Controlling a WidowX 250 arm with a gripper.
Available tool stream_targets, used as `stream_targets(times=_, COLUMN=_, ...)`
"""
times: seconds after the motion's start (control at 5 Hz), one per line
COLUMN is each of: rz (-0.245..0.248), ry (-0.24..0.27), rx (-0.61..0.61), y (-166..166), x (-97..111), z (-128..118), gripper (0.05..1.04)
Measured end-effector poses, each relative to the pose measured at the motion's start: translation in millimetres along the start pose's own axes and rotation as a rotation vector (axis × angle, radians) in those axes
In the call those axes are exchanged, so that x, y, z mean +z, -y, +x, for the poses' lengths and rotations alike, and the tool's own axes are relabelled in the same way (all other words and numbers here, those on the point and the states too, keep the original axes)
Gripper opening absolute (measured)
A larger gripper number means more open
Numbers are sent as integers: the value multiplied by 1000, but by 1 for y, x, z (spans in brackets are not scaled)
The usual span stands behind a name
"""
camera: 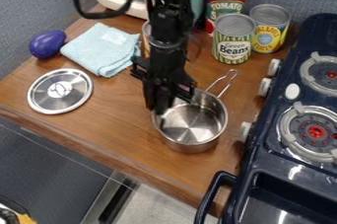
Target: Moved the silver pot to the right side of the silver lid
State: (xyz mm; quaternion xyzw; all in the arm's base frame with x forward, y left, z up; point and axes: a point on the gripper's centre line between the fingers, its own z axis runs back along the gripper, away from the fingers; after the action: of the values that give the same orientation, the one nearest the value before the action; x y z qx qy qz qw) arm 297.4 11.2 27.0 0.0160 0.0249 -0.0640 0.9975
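The black gripper (162, 103) hangs down at the upper left rim of the silver pot (189, 125), overlapping that rim. Whether it touches or holds the rim is unclear. The pot stands upright on the wooden counter, left of the stove, its wire handle pointing up and to the right. At the counter's left side the silver lid (60, 91) lies flat, well apart from the pot, which is to its right.
A light blue cloth (101, 49) and a purple eggplant (47, 44) lie behind the lid. Several cans, among them a green beans can (233, 39), stand at the back. The dark blue stove (288, 119) borders the right side. Wooden counter (118, 114) extends between lid and pot.
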Motion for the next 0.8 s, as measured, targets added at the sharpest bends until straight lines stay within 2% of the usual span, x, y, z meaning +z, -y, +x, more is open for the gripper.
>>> stream_targets(times=0.2, rz=-8, ry=10, rx=-7, y=0, x=8, z=-2, gripper=67)
stream_targets(times=0.4, rz=3, ry=42, rx=65, y=-6, x=35, z=-9, gripper=60)
stream_targets(times=0.6, rz=27, ry=91, rx=223, y=-20, x=65, z=-19, gripper=56)
stream_targets(times=0.8, rz=33, ry=77, rx=478, y=-32, x=68, z=-27, gripper=55)
